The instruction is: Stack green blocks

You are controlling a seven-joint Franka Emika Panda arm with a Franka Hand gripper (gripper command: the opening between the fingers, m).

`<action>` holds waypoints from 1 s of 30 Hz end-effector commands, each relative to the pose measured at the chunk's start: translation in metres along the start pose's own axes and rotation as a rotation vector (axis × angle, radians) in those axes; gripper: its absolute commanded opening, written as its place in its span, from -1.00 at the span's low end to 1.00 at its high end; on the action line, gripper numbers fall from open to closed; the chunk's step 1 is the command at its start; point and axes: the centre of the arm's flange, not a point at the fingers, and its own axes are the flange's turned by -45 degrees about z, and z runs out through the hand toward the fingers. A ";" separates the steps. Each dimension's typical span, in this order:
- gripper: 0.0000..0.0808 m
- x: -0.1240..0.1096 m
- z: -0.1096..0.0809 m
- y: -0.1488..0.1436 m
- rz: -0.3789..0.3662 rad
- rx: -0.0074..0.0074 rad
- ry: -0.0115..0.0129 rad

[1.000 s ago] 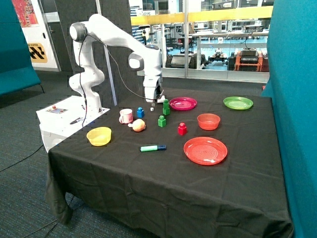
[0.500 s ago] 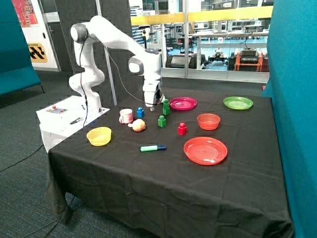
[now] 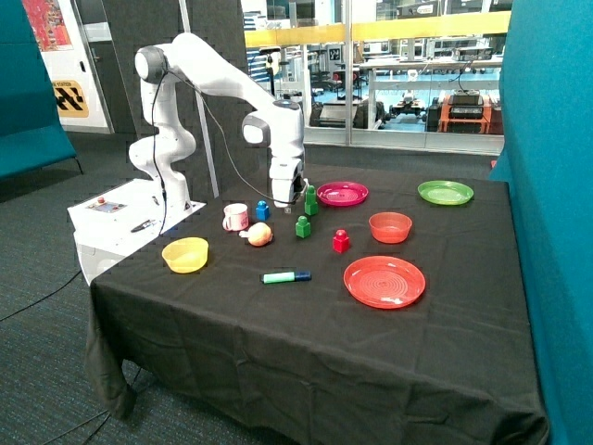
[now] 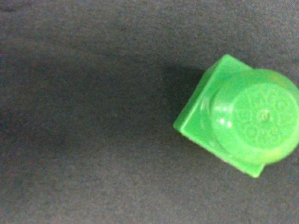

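Observation:
A single green block (image 3: 303, 226) stands on the black tablecloth near the table's middle. Just behind it, close to the magenta plate, stands a taller green piece (image 3: 311, 199) that looks like two green blocks stacked. The gripper (image 3: 295, 202) hangs low over the cloth right beside that taller piece, between it and the blue brick. In the wrist view a green block (image 4: 243, 116) shows from above with its round stud up, sitting on the cloth. I cannot tell which of the green blocks this is. No part of the gripper shows in the wrist view.
Beside the gripper are a blue brick (image 3: 262, 210), a pink mug (image 3: 235, 217) and a peach-coloured fruit (image 3: 259, 235). A red brick (image 3: 341, 241), red bowl (image 3: 390, 226), red plate (image 3: 384, 281), magenta plate (image 3: 342, 193), green plate (image 3: 445, 192), yellow bowl (image 3: 185, 254) and green marker (image 3: 285, 276) lie around.
The gripper has come down and shifted slightly toward the green blocks and the table's front. The blocks and other objects have stayed where they were.

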 end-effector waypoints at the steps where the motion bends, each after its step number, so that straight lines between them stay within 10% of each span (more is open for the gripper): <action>1: -0.08 0.006 0.014 0.003 0.001 0.0006 -0.0005; 30: 0.01 0.019 0.025 -0.003 -0.016 0.0006 -0.0005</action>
